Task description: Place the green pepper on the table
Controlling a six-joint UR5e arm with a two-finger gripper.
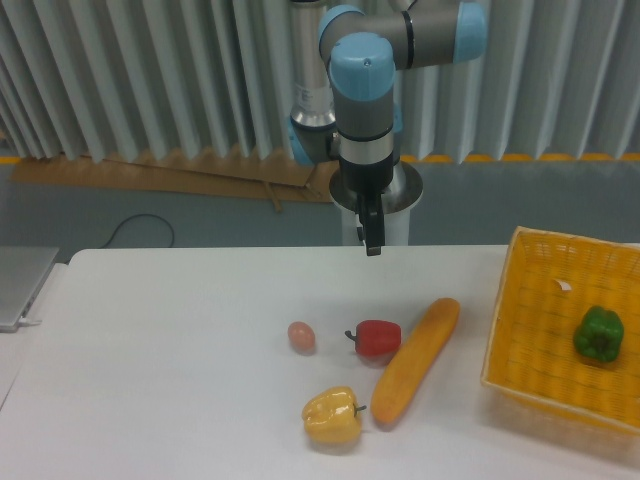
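Observation:
The green pepper (598,334) lies inside the yellow woven basket (530,330) at the right edge of the white table (160,370). My gripper (371,243) hangs over the table's far edge, well left of the basket and above the red pepper. Its dark fingers point down and look pressed together, with nothing held between them.
A red pepper (377,337), a long orange baguette-like loaf (416,358), a yellow pepper (332,416) and a small peach-coloured egg (301,336) lie mid-table. A grey device (20,285) sits off the table's left end. The arm's base (376,190) stands behind the table.

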